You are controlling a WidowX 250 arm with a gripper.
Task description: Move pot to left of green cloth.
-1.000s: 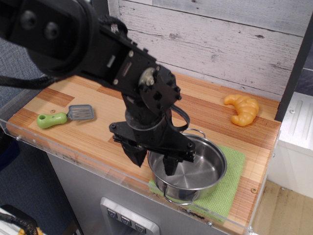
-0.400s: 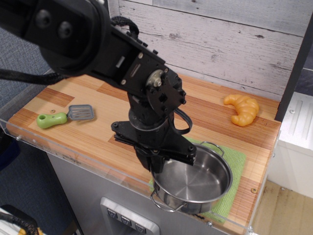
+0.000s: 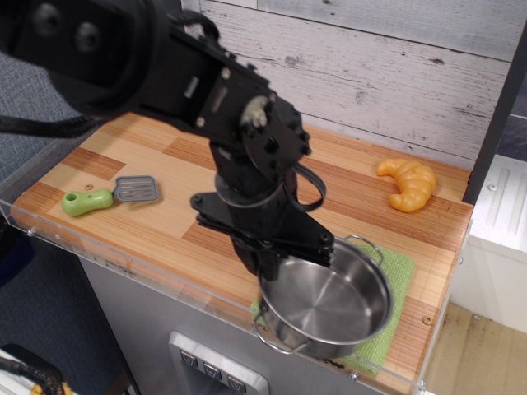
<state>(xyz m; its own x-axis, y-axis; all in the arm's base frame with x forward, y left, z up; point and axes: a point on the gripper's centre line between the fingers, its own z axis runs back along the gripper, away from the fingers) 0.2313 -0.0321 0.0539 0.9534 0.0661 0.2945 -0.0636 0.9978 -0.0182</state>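
Note:
The shiny steel pot [image 3: 329,300] hangs tilted toward the camera, lifted a little above the green cloth [image 3: 398,270]. The cloth lies flat at the front right of the counter, and only its right and front edges show past the pot. My gripper [image 3: 276,265] is shut on the pot's left rim, one finger inside and one outside. One wire handle [image 3: 365,243] shows at the back and the other [image 3: 272,339] at the front. The pot's front overhangs the counter edge.
A green-handled spatula [image 3: 111,196] lies at the left of the wooden counter [image 3: 165,239]. An orange croissant [image 3: 408,183] sits at the back right. A clear plastic lip [image 3: 123,265] runs along the front edge. A white plank wall stands behind.
The gripper closed on the pot's left rim and lifted it off the cloth. The pot now tilts toward the camera and sits slightly further right and forward.

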